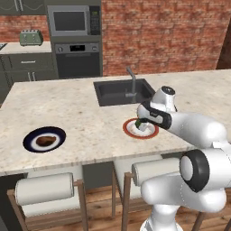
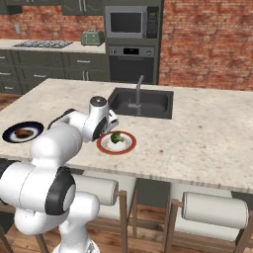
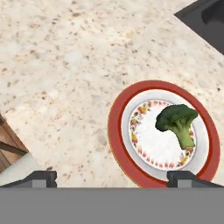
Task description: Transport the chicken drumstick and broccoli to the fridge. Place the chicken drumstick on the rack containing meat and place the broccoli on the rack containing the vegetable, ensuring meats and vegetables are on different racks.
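and here's the table (image 1: pixel 81 113), a wide pale speckled slab with brick wall behind it. the sink (image 1: pixel 122 90) is sunk into its far side, tap (image 1: pixel 131 81) standing at the rim. the arm (image 1: pixel 189 131) reaches in over the near edge, just in front of the sink. two stools (image 1: pixel 45 189) sit tucked under the table on the near side. over to the left of the table lies a dark blue plate (image 1: pixel 44 138), and the drumstick (image 1: pixel 45 140) rests right in its middle, well apart from the arm. nearer the sink sits a red plate (image 3: pixel 118 131) with a white centre and flowered ring. the tool (image 3: pixel 112 177) hangs just above that plate, tips spread wide apart, nothing between them. and the broccoli (image 3: pixel 177 121) lies on the white centre of the red plate, dark green head towards the table's middle in the hand view, pale stalk pointing towards the plate's rim, clear of both tips.
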You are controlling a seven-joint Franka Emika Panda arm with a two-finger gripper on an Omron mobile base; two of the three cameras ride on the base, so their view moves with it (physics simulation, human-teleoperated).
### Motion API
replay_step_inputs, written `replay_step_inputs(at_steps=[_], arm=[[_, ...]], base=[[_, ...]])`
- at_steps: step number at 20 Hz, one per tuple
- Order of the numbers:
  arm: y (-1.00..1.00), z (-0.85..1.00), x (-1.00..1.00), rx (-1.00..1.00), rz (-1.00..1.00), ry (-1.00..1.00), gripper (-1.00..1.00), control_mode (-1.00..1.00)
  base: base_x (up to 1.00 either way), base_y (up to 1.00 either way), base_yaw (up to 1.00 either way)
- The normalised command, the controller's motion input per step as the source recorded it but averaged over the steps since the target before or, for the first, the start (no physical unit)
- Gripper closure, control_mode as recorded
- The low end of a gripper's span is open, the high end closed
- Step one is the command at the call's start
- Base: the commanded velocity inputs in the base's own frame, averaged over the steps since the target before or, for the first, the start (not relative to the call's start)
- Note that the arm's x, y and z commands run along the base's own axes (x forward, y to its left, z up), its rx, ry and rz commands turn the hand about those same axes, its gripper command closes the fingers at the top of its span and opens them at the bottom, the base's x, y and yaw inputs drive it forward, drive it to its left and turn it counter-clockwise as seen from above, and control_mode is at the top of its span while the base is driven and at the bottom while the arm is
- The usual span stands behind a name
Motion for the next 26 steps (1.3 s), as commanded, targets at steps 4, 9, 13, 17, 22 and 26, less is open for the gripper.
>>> replay_step_inputs(at_steps=[4, 9, 13, 17, 22, 26], arm=[[0.00, 0.00, 0.07, -0.06, -0.07, 0.21, -1.00, -1.00], [-0.07, -0.02, 0.00, -0.05, 0.00, 0.08, -1.00, -1.00], [-0.23, -0.19, 0.00, -0.06, 0.00, 0.01, -1.00, -1.00], [-0.34, -0.27, 0.00, -0.05, 0.00, 0.00, -1.00, -1.00], [-0.32, -0.29, 0.00, -0.04, 0.00, 0.00, -1.00, -1.00], [-0.16, -0.24, 0.07, 0.00, 0.04, 0.00, -1.00, -1.00]], base=[[0.00, 0.00, 0.00], [0.00, 0.00, 0.00], [0.00, 0.00, 0.00], [0.00, 0.00, 0.00], [0.00, 0.00, 0.00], [0.00, 0.00, 0.00]])
